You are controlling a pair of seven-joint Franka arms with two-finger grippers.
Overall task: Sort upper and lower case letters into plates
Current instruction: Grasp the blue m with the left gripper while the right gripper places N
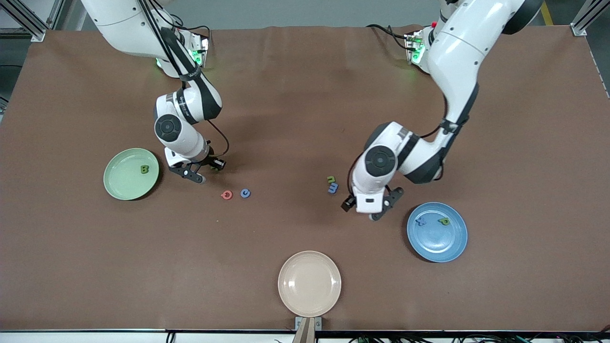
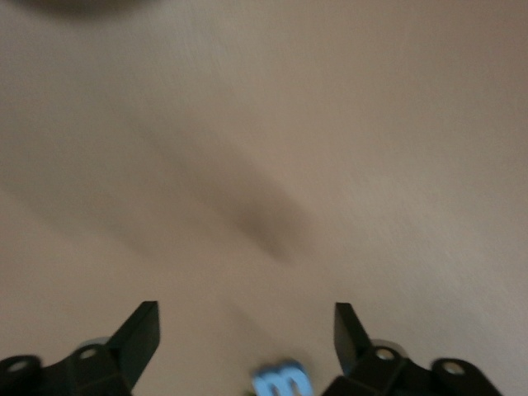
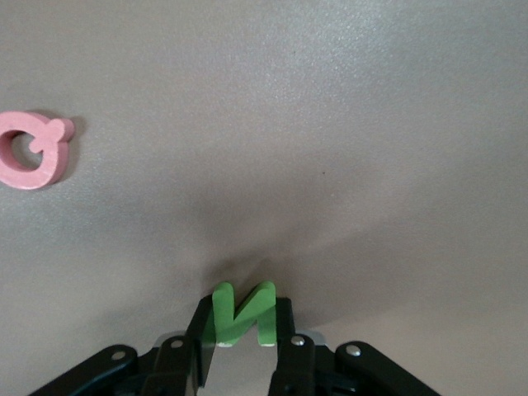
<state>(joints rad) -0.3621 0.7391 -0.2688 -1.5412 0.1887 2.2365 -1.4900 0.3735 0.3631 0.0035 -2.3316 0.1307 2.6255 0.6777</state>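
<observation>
The table (image 1: 305,119) is covered in a matte brown cloth with faint creases. The pale green plate (image 1: 119,183), round and shallow with a smooth rim, sits toward the right arm's end and holds one dark green block letter B (image 1: 144,168). The blue plate (image 1: 436,243), of like shape, sits toward the left arm's end, nearer the front camera, and holds a blue letter (image 1: 421,220) and a green letter (image 1: 445,221), apart from each other. A cream-beige plate (image 1: 310,283) lies nearest the front camera, mid-table. The right gripper (image 3: 239,330) is low over the cloth just beside the green plate, its black fingers pinched on a bright green, angular N-shaped letter (image 3: 241,312) with flat matte faces. A pink Q (image 3: 31,150), thick and rounded, lies on the cloth near it, with a blue ring-shaped letter (image 1: 245,193) just beside the pink one. The left gripper (image 2: 247,338) hangs over bare cloth near the blue plate, jaws spread wide, holding nothing. A light blue lower-case m (image 2: 280,381) lies by its fingertips, touching a yellow-green letter (image 1: 331,179).
</observation>
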